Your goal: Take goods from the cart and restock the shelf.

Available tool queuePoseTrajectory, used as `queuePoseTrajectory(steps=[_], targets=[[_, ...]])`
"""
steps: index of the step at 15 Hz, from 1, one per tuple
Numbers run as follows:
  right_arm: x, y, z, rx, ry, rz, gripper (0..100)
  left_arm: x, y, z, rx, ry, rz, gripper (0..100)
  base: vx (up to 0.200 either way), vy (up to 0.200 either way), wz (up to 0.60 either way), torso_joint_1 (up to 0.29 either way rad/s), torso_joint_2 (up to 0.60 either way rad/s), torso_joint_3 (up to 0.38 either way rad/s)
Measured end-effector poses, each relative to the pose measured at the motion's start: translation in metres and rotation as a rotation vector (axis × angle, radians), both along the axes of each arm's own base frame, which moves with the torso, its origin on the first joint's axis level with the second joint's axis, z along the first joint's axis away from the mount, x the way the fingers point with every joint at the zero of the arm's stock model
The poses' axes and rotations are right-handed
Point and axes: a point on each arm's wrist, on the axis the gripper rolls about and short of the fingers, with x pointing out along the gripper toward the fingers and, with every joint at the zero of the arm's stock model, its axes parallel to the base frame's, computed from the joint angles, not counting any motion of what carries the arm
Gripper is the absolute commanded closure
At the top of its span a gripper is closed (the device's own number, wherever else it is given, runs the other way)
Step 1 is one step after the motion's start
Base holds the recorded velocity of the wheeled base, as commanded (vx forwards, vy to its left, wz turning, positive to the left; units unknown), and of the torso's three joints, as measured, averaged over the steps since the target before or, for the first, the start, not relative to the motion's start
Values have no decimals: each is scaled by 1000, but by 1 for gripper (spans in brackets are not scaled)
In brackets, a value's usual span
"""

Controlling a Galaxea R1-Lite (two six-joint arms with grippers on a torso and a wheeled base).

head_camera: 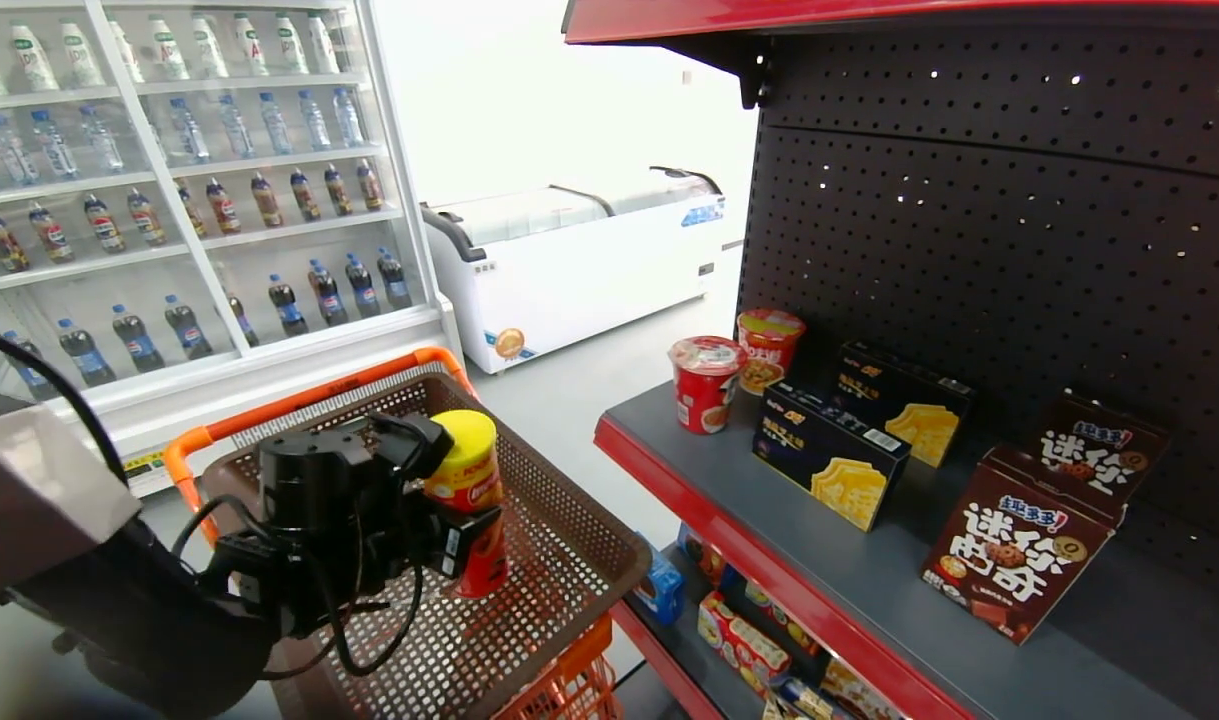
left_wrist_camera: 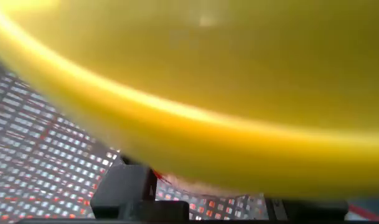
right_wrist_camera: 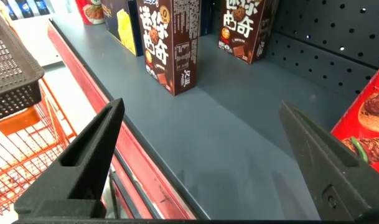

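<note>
L hand (head_camera: 441, 500) is clamped on the can (head_camera: 469, 455). Can is upright, yellow top up, red body below. It's held inside the cart (head_camera: 584, 495) toward the orange-handle end, off the mesh floor as far as I can tell. L wrist view: can's yellow top sits right up against the camera, w/ cart mesh behind it.

R hand (right_wrist_camera: 200, 109) is open wide w/ nothing btwn the fingers. It hangs over a bare patch of the shelf (head_camera: 769, 500), the grey deck w/ the red front edge. A red pack (right_wrist_camera: 369, 124) lies on the deck close to one finger.

Cart stands to the robot's left of the shelf, near its red edge but not touching.

On the shelf, from the cart end:
- 2 noodle cups (head_camera: 707, 383), one behind the other.
- 2 dark boxes (head_camera: 831, 455), front one near the edge, 2nd back by the pegboard.
- 2 brown boxes (head_camera: 1014, 550), same front/back layout, all upright.

Lower tier (head_camera: 739, 630) has mixed packs. A bottle cooler (head_camera: 169, 200) and a chest freezer (head_camera: 569, 260) stand in the background.
</note>
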Motion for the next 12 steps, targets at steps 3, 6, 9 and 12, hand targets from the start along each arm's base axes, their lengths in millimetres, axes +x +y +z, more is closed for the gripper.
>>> queuePoseTrajectory(steps=[3, 6, 9, 12], targets=[[0, 0, 0, 0, 1, -1, 0, -22, 7, 40, -30, -116, 26, 100, 0, 0, 0, 0, 0, 0], [0, 0, 0, 0, 1, 0, 0, -54, 16, 76, -74, -175, 72, 100, 0, 0, 0, 0, 0, 0], [0, 0, 0, 0, 0, 0, 0, -101, 30, 101, -157, -215, 111, 100, 0, 0, 0, 0, 0, 0], [0, 0, 0, 0, 1, 0, 0, -146, 49, 97, -143, -250, 152, 100, 0, 0, 0, 0, 0, 0]])
